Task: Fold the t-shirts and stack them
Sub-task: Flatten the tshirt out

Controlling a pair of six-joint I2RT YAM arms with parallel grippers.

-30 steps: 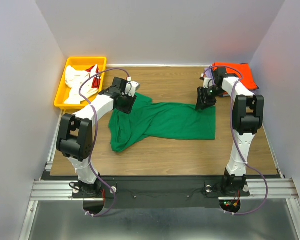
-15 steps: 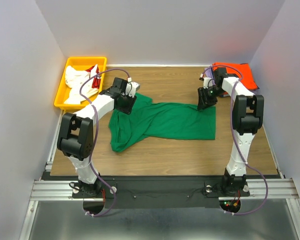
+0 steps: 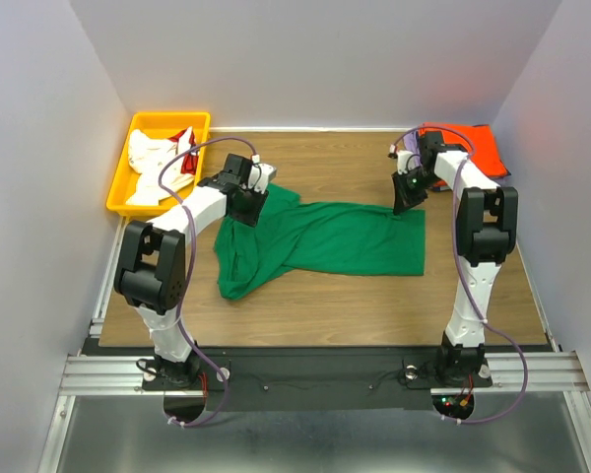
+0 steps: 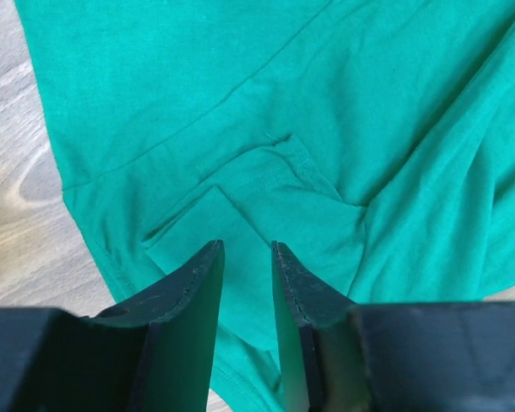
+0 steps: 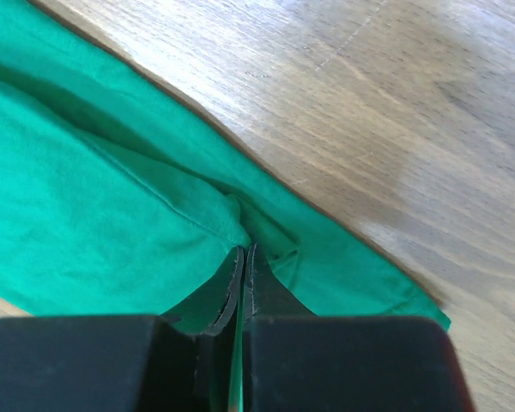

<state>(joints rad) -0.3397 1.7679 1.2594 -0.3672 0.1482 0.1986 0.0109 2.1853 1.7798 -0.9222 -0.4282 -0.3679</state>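
Top view: green t-shirt (image 3: 345, 241) was seen spread across the middle of the wooden table (image 3: 335, 163), flat and wide toward the right, bunched and folded over on itself at the left. Orange t-shirt (image 3: 478, 148) was noted in the far right corner, well apart from the green one. White t-shirts (image 3: 150, 156) with a red patch were found heaped in the yellow bin (image 3: 121, 192) at the far left corner.

Left gripper (image 3: 248, 202) was placed low over the far left part of the green t-shirt. Left wrist view: the left gripper (image 4: 245, 279) was seen with its jaws parted by a narrow gap, green cloth (image 4: 326, 112) lying below and showing between them. A small folded flap with a stitched hem was noted just ahead of the tips. No pinch of cloth could be made out there.

Right gripper (image 3: 406, 197) was set at the shirt's far right corner. Right wrist view: the right gripper (image 5: 243, 266) was seen closed tight, with a puckered ridge of the green t-shirt (image 5: 86, 215) caught between the tips near its edge. Bare table (image 5: 395, 129) was seen beyond that edge.
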